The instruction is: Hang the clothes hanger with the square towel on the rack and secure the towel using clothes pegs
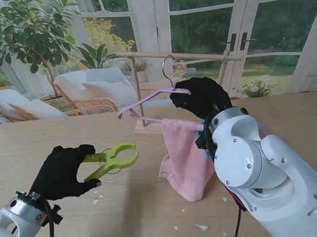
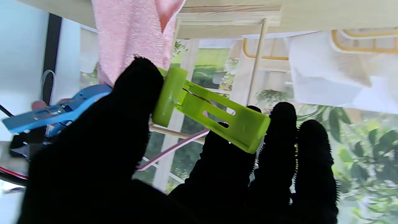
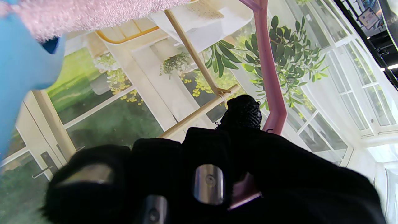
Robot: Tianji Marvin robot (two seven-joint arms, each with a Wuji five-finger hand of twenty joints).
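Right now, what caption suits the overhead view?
Left hand holds green peg; right hand holds pink hanger with towel.

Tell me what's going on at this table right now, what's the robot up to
The right hand grips a pink clothes hanger with a pink towel draped over it, held up at the wooden rack; whether its hook is over the rail is unclear. The left hand holds a green clothes peg above the table, short of the towel. A blue peg already sits at the towel's right side.

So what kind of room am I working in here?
Probably a larger hall or workspace with a printed garden-room backdrop: glazed doors onto a lawn, a leafy potted tree, cushioned rattan chairs behind the wooden table.
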